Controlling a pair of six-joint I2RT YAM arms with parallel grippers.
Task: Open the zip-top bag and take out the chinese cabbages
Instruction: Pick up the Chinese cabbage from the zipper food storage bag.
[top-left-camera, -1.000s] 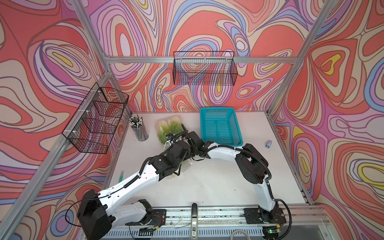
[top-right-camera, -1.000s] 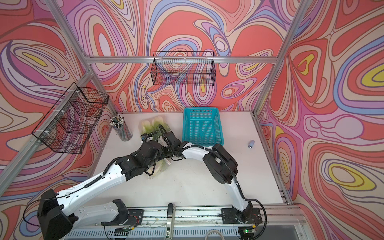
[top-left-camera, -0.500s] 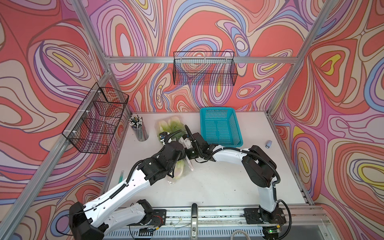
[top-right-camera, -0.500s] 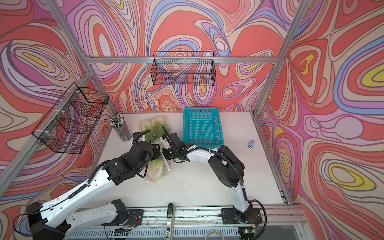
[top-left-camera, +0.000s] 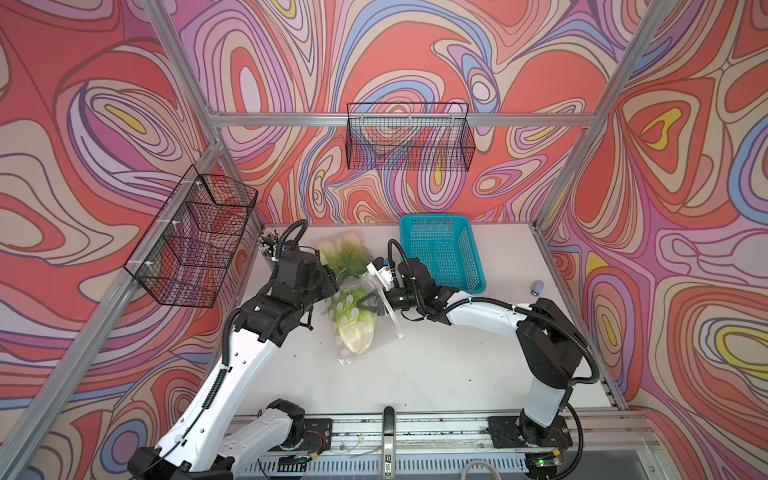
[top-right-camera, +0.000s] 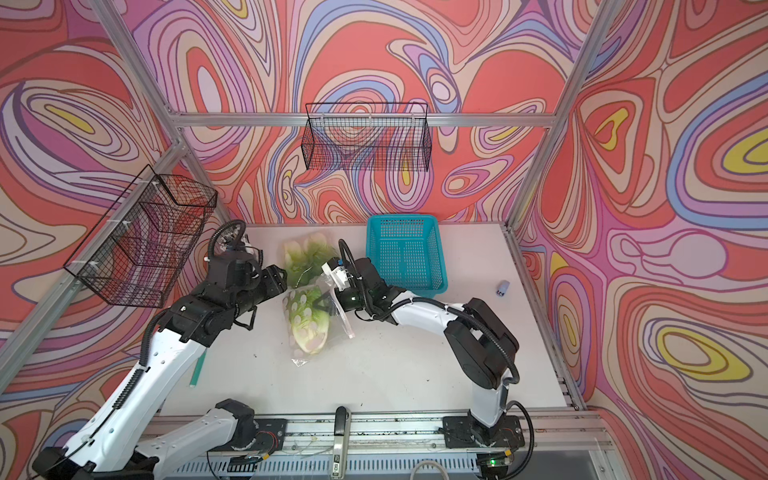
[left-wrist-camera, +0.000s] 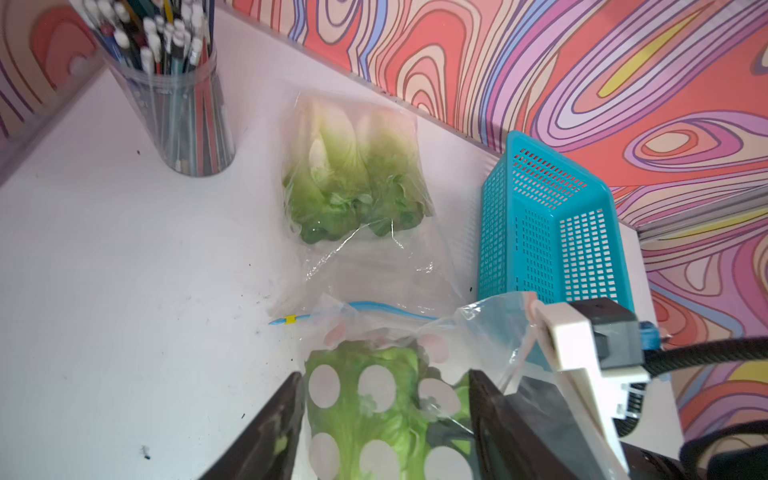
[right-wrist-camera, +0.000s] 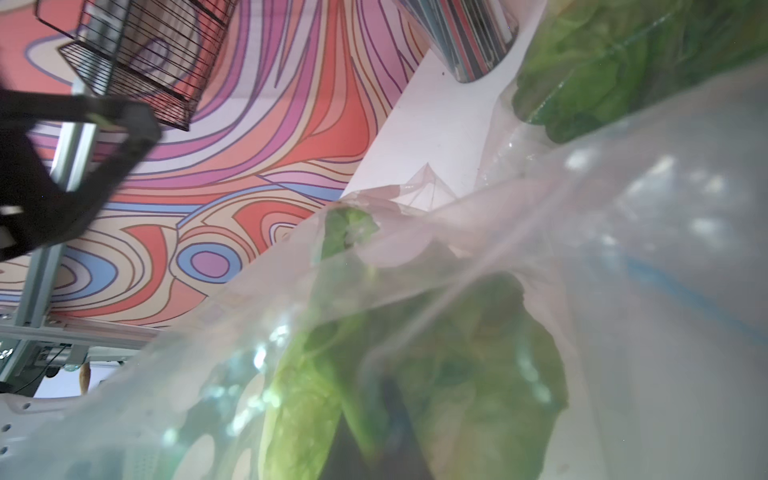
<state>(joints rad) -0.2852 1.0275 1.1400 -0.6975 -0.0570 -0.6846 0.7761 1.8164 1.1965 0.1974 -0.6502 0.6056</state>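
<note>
I see one cabbage (top-left-camera: 353, 332) lying in the dotted bag (top-left-camera: 386, 318) in the middle of the counter (top-left-camera: 436, 365). Two cabbages (top-left-camera: 343, 253) sit bagged farther back, beside the basket (top-left-camera: 440, 253). My right claw (top-left-camera: 368, 305) is inside the dotted bag. My left claw (left-wrist-camera: 386, 432) stands wide, fingers (left-wrist-camera: 270, 436) flanking that cabbage.

There are three cabbages (left-wrist-camera: 328, 174), one zip-top bag (left-wrist-camera: 486, 316), perhaps one clear bag (left-wrist-camera: 374, 266), one teal basket (left-wrist-camera: 523, 241), two wire baskets (top-left-camera: 409, 139).

Cabbage (top-left-camera: 353, 332) in zip-top bag (top-left-camera: 390, 322), two bagged cabbages (top-left-camera: 345, 253) behind, basket (top-left-camera: 440, 257) right, pen cup (top-left-camera: 269, 247) left
</note>
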